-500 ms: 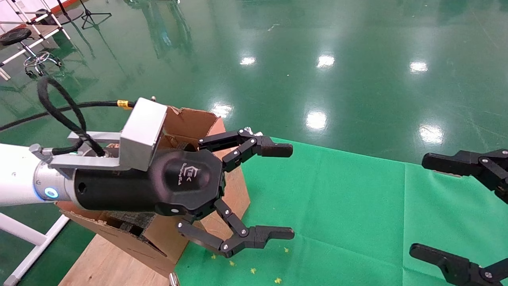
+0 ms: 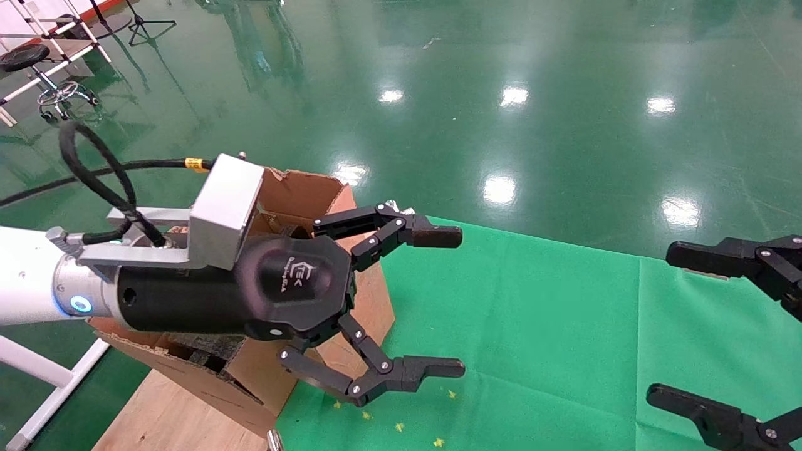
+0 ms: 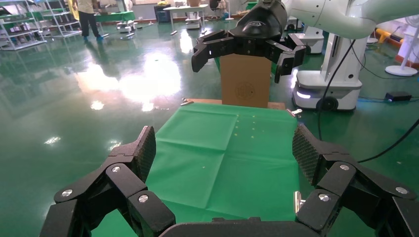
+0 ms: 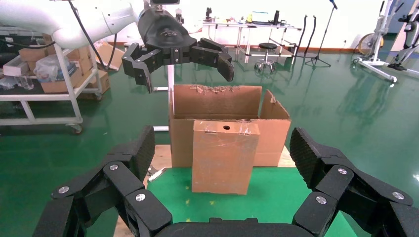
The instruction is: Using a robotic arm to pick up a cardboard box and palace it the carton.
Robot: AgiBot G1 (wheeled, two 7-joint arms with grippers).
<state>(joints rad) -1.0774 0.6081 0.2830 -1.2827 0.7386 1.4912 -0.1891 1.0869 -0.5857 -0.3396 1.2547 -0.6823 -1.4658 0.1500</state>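
Observation:
My left gripper (image 2: 457, 302) on its white arm is open and empty. It hovers above the carton (image 2: 301, 188), a large brown carton with ragged flaps. In the right wrist view the left gripper (image 4: 185, 71) hangs over the carton's (image 4: 276, 133) open top. The cardboard box (image 4: 225, 157), brown with scuffed faces and clear tape, stands upright on the green cloth against the carton's front. In the head view the box's face (image 2: 373, 300) shows between the left fingers. My right gripper (image 2: 661, 322) is open and empty over the cloth's right side, facing the box.
The green cloth (image 2: 532, 326) covers the table. The carton rests on a wooden board (image 2: 163, 413) at its left end. In the left wrist view another brown box (image 3: 245, 81) stands beyond the cloth's far end. A white frame (image 2: 37, 369) and a stool (image 2: 25, 59) stand to the left.

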